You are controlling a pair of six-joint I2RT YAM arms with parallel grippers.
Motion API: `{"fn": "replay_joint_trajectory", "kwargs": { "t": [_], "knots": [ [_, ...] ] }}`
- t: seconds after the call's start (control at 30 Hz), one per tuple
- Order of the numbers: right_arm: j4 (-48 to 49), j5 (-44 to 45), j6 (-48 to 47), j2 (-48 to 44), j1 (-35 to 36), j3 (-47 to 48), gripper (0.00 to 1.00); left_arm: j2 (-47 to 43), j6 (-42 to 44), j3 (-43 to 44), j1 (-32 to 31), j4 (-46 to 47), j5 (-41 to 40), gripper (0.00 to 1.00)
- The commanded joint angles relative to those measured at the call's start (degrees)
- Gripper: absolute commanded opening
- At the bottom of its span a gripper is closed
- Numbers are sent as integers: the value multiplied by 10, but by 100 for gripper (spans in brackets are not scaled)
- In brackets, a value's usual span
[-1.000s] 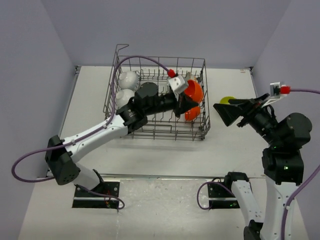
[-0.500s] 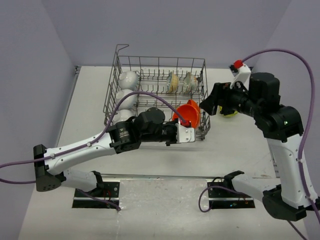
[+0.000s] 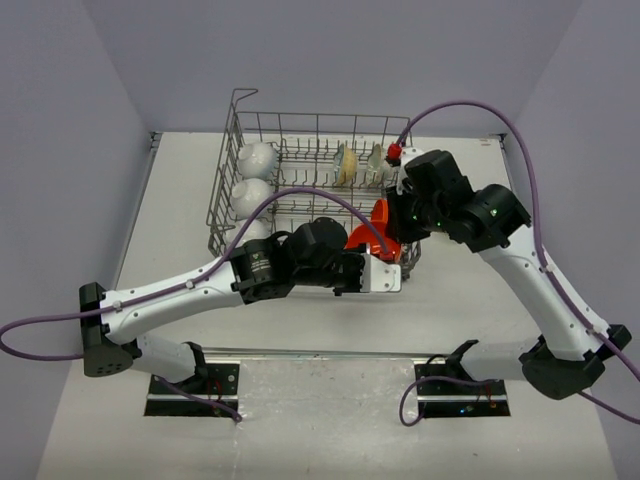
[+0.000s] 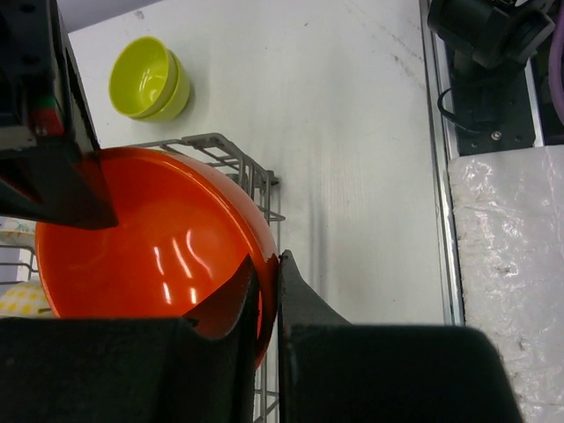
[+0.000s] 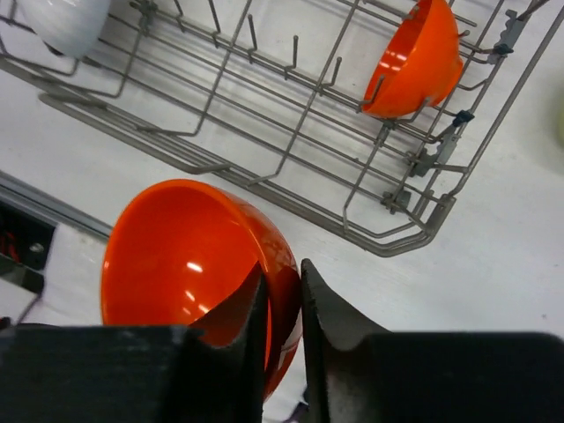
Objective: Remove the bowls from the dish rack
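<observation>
Left gripper (image 4: 267, 264) and right gripper (image 5: 282, 269) both pinch the orange bowl (image 4: 150, 238) by its rim; loosen the left only once the right holds firm

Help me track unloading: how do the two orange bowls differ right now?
The near orange bowl is pinched by its rim in the right tool, out of the dish rack. The far orange bowl leans on edge among the rack's tines, untouched. Both are glossy, plain orange.

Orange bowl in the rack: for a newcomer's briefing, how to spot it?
Find the grey dish rack on the table. Near its corner an orange bowl stands on edge among the tines. The other orange bowl is pinched by the right tool.
</observation>
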Motion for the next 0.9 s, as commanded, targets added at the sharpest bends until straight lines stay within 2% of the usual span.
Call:
{"fn": "replay_joint_trajectory", "kwargs": {
  "t": [0.0,0.03,0.2,0.27,0.3,0.33,0.37,0.43,0.5,0.57,0.63,0.67,0.7,0.77,0.83,0.87],
  "knots": [
    [9,52,9,-4,5,-13,5,-19,16,27,-3,16,-18,0],
    [15,52,11,-6,5,-16,1,-20,15,25,-3,21,-24,0],
    [68,39,17,-28,5,-50,0,-33,11,2,-2,61,-68,0],
    [83,51,24,-31,4,-53,0,-40,0,-5,-3,77,-104,19],
    [87,69,25,-35,3,-57,0,-41,-4,-12,-3,83,-113,36],
    [93,75,29,-37,-6,-60,0,-43,-15,-15,-3,99,-127,79],
    [106,80,35,-42,-14,-63,0,-48,-19,-25,-3,111,-158,100],
    [119,75,42,-63,-51,-79,0,-51,-40,-31,-3,142,-192,100],
    [156,68,50,-93,-86,-116,0,-60,-66,-35,-3,174,-259,100],
    [200,75,69,-146,-154,-150,0,-71,-110,-31,-3,191,-327,100],
    [237,95,86,-184,-228,-211,0,-78,-161,-27,-2,203,-370,100],
    [278,106,104,-219,-249,-260,0,-80,-184,-18,-1,204,-421,100],
    [292,119,118,-233,-287,-285,0,-78,-210,-12,2,199,-453,100],
    [338,179,162,-271,-314,-340,0,-63,-303,18,29,172,-496,100],
    [366,206,191,-291,-352,-426,0,-38,-392,38,60,121,-519,100],
    [372,225,233,-301,-364,-473,0,-31,-411,54,64,93,-526,100]
  ]
}}
